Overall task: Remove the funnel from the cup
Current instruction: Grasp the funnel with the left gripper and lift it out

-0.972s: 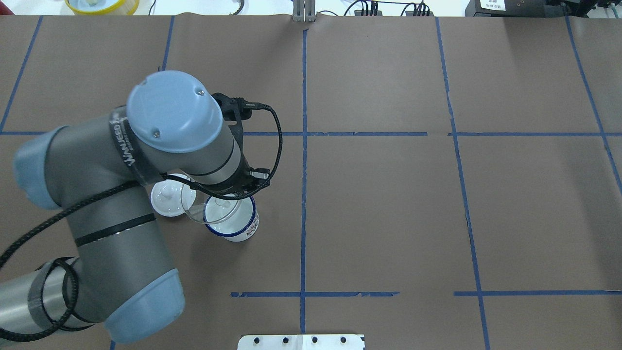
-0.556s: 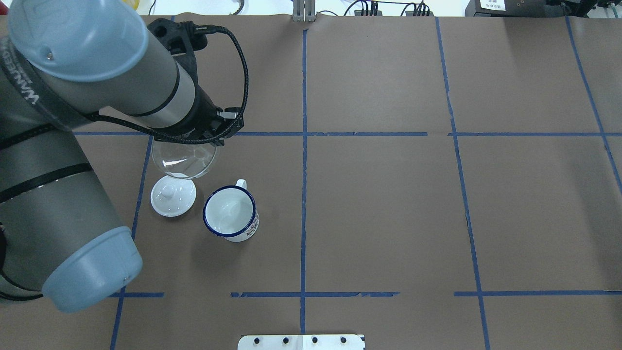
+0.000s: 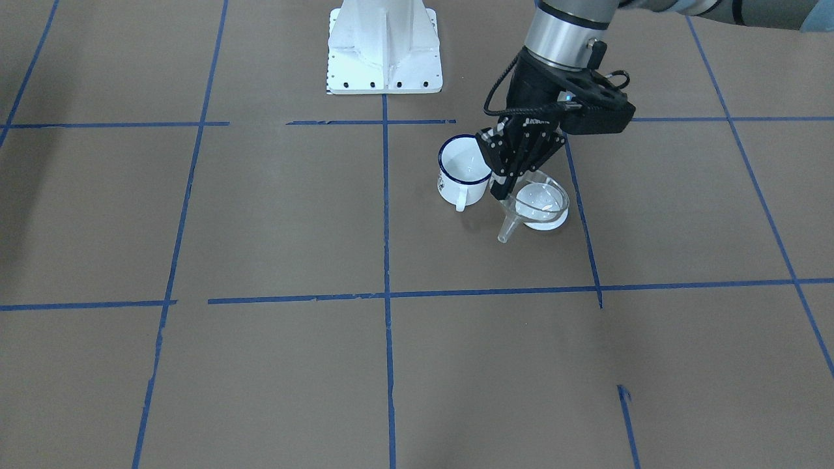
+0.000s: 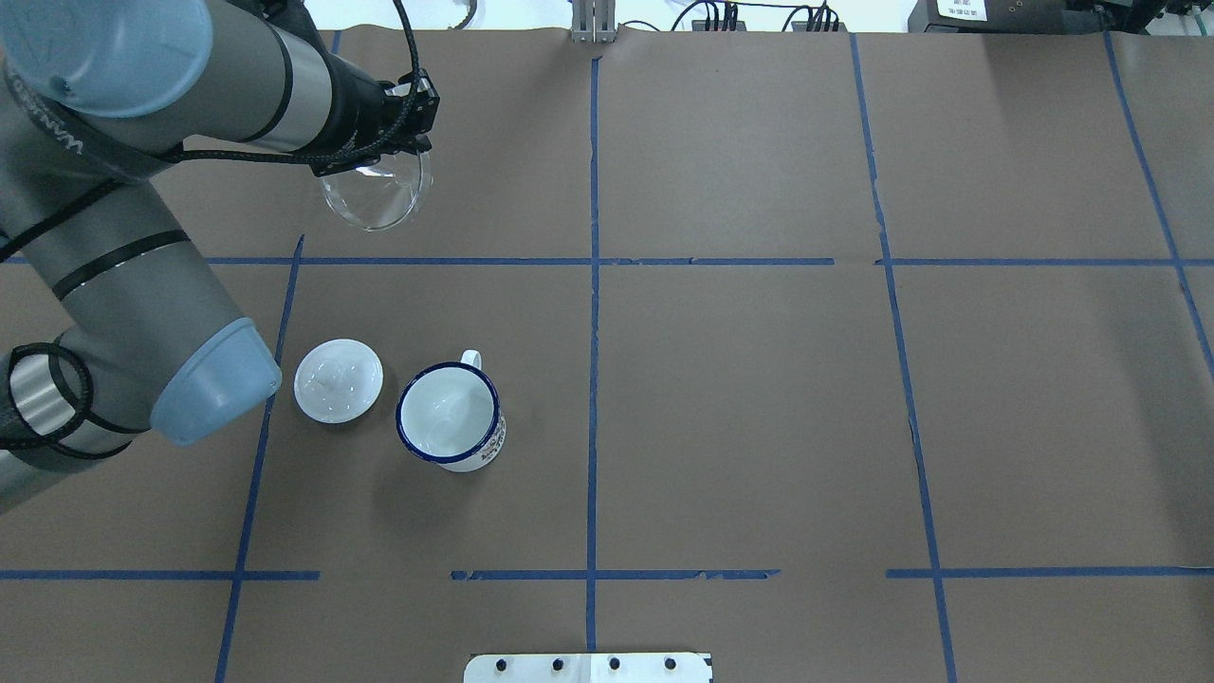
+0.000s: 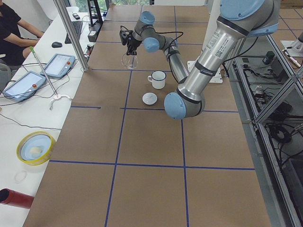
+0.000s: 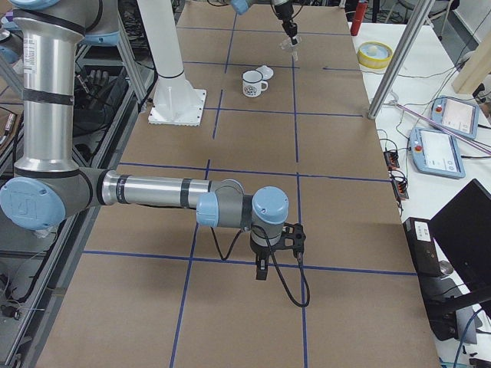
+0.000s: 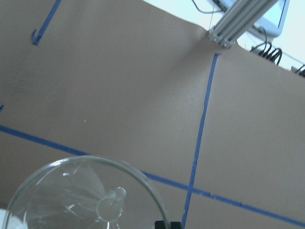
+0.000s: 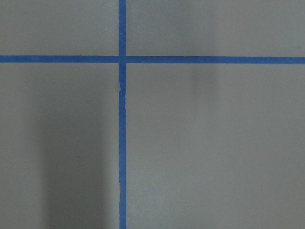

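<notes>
Funnel (image 7: 86, 200) cut by lower edge; right tool (image 6: 261, 271) perhaps too small to judge.

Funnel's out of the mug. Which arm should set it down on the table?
Left. The left gripper grips the funnel by its rim, held clear of the mug, above the bare table. The right gripper hangs far away, towards the other end.
</notes>
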